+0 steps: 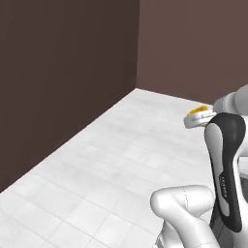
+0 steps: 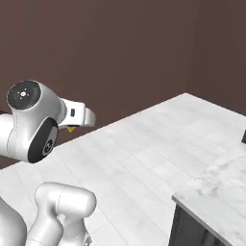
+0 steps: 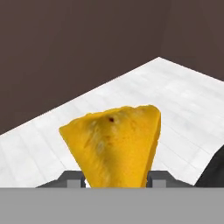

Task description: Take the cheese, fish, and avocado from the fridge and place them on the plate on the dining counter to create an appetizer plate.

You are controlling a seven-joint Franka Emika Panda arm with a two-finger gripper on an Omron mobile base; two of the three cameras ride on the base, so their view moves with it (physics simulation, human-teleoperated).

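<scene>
The cheese (image 3: 113,146), a yellow-orange wedge, stands point-down between my fingertips (image 3: 72,179) in the hand view. My gripper (image 3: 116,179) is shut on it. In the left base view the gripper (image 1: 196,117) is held high at the right, with a sliver of the cheese (image 1: 197,111) showing. From the right base view a yellow corner of the cheese (image 2: 71,128) peeks below the hand (image 2: 79,115). A corner of the dining counter (image 2: 216,190), white marble over a dark grey front, shows at the lower right. Fridge, plate, fish and avocado are out of view.
White tiled floor (image 1: 111,160) spreads ahead, bounded by dark brown walls (image 1: 63,63) that meet in a corner. A dark object (image 2: 243,137) cuts in at the right edge above the marble slab.
</scene>
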